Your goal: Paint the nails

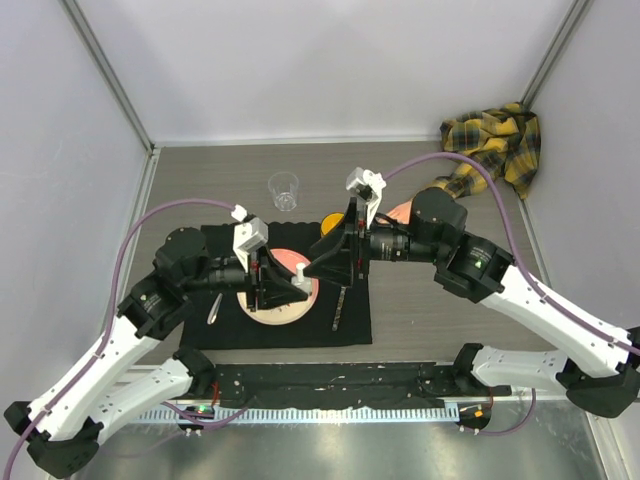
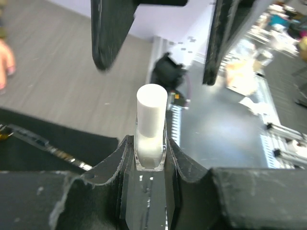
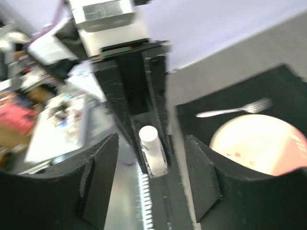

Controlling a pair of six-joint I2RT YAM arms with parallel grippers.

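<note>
My left pincer (image 2: 149,160) is clenched on the white-capped bottle (image 2: 151,115), over the pink plate (image 3: 259,143). My right pincer (image 3: 151,143) is released, its fingers flanking the cap and clear of it. The mannequin hand (image 1: 399,212) lies beyond the plate, to its right, its nails too small to make out.

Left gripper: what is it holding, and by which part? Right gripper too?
Left gripper holds the white-capped bottle by its clear lower body, cap free. Right gripper is open, fingers either side of the cap, holding nothing.

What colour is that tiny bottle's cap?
White; the cap shows best in the left wrist view.
</note>
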